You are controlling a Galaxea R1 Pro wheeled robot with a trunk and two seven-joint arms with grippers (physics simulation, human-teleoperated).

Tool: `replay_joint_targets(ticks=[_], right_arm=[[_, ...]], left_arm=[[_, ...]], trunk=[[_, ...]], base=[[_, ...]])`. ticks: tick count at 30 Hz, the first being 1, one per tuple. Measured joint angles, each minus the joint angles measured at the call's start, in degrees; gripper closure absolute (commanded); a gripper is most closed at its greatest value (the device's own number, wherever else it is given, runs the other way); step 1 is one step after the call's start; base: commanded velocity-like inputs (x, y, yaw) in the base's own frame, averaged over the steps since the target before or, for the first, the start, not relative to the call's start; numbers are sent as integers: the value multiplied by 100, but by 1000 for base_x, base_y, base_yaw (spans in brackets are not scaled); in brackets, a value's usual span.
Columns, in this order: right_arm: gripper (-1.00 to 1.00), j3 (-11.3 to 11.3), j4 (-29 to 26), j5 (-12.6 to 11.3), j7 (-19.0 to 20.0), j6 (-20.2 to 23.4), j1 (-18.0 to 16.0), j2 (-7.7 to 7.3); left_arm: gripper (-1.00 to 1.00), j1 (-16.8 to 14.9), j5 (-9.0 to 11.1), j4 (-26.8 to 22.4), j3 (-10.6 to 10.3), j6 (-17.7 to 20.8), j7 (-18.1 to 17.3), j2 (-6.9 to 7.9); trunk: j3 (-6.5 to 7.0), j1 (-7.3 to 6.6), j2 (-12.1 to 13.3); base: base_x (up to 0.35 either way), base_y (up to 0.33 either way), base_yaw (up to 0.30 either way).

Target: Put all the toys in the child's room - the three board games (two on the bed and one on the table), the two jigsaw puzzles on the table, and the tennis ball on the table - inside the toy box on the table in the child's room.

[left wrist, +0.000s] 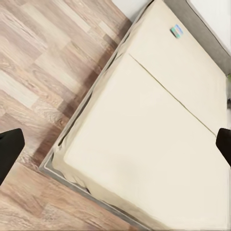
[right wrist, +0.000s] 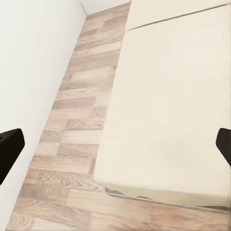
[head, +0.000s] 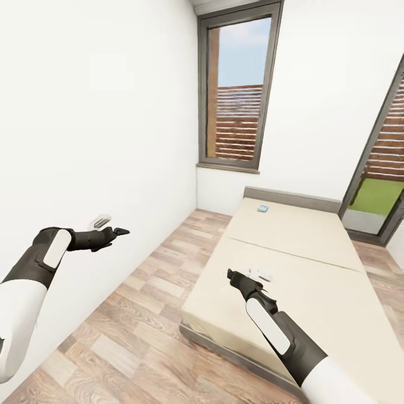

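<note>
The bed [head: 314, 235] has a beige two-part mattress and a grey headboard, and it runs along the right of the room. A small blue board game [head: 262, 209] [left wrist: 176, 32] lies near the headboard. A flat white piece by my right gripper [head: 231, 275] is part of my own wrist. That gripper is open, its fingers [right wrist: 10, 147] spread wide above the bed's edge. My left gripper [head: 120, 230] is open too, hovering over the floor close to the left wall. The table, toy box, jigsaw puzzles and tennis ball are out of view.
Wood-plank floor [head: 140, 314] forms a lane between the white left wall [head: 95, 112] and the bed. A small white piece by my left gripper is part of my own wrist. A tall window [head: 238, 90] is in the far wall and a glass door [head: 381, 185] is at the right.
</note>
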Motion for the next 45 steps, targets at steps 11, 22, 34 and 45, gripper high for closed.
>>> replay_joint_targets(ticks=[11,22,34,45], right_arm=[[-100,0,10,-1,2,0,0,3],[-100,-1,18,-1,2,0,0,3],[-100,-8,33,-1,1,1,0,3],[-100,-9,139,-1,9,-7,0,12]], left_arm=[[-100,0,-1,-1,-10,2,4,-1],[-100,1,-1,-1,-11,1,4,-9],[-100,6,-1,0,-13,-3,2,-15],[-100,8,-2,22,-20,-209,2,-29]], trunk=[[0,0,0],[0,-1,0],[0,0,0],[0,0,0]], base=[[0,127,-277],[64,215,-281],[71,47,-281],[3,1,-281]])
